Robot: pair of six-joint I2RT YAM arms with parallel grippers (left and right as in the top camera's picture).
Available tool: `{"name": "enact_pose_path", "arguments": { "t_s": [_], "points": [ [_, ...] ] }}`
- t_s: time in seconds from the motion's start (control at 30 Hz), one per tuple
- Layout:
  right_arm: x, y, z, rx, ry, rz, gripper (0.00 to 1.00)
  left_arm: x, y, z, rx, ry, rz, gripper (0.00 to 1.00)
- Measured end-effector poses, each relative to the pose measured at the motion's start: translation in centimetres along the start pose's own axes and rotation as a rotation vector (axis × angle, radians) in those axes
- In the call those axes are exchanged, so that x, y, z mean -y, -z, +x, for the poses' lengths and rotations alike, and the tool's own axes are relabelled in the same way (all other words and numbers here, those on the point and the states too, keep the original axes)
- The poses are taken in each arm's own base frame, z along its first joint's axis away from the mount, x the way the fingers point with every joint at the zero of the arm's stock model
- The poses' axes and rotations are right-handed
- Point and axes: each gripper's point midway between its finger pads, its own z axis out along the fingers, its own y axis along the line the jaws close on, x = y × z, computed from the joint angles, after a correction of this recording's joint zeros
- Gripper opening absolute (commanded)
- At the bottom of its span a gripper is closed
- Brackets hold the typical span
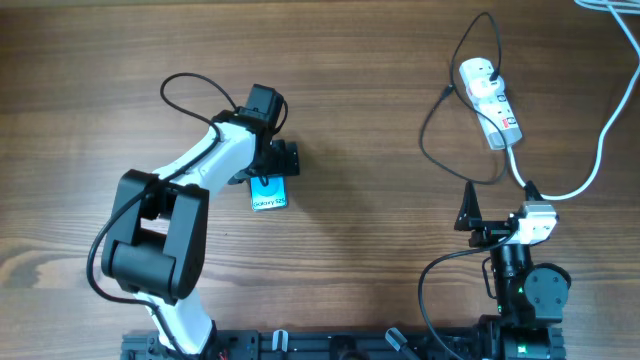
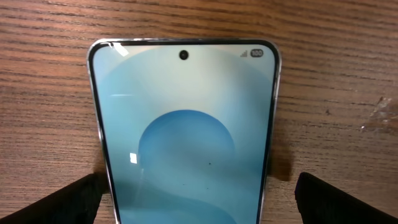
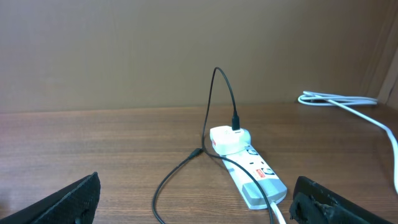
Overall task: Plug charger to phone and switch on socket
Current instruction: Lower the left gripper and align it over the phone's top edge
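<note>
Tabletop [image 1: 350, 110] carries one phone [image 1: 268, 194], one charger [image 1: 423, 138], one socket [image 1: 496, 118], two grippers [image 2: 196, 199] [image 3: 196, 202].

A brown wood-grain desk [image 1: 350, 100] with a low sheen carries the phone [image 2: 186, 137], its glass screen glossy and catching a small reflection, its rim bright and silvery. The socket [image 3: 260, 183] is smooth white plastic, slightly shiny; the charger [image 3: 236, 119] cable looks matt black and rubbery.
</note>
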Motion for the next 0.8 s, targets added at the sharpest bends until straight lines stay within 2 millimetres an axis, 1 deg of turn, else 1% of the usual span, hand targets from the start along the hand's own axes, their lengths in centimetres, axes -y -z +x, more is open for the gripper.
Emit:
{"name": "enact_pose_path", "arguments": {
  "t_s": [0.2, 0.43, 0.7, 0.77, 0.8],
  "points": [
    [-0.01, 0.00, 0.00, 0.000, 0.000, 0.000, 1.00, 0.23, -0.11, 0.17, 0.014, -0.034, -0.041, 1.00],
    [0.00, 0.00, 0.00, 0.000, 0.000, 0.000, 0.99, 0.09, -0.13, 0.17, 0.014, 0.019, -0.049, 1.00],
    [0.00, 0.00, 0.00, 0.000, 0.000, 0.000, 1.00, 0.07, -0.12, 0.31, 0.007, 0.034, -0.052, 1.00],
    [0.00, 0.00, 0.00, 0.000, 0.000, 0.000, 1.00, 0.06, -0.12, 0.37, 0.002, 0.037, -0.053, 0.96],
    [0.00, 0.00, 0.00, 0.000, 0.000, 0.000, 1.00, 0.08, -0.10, 0.41, 0.000, 0.040, -0.052, 0.92]
  ]
}}
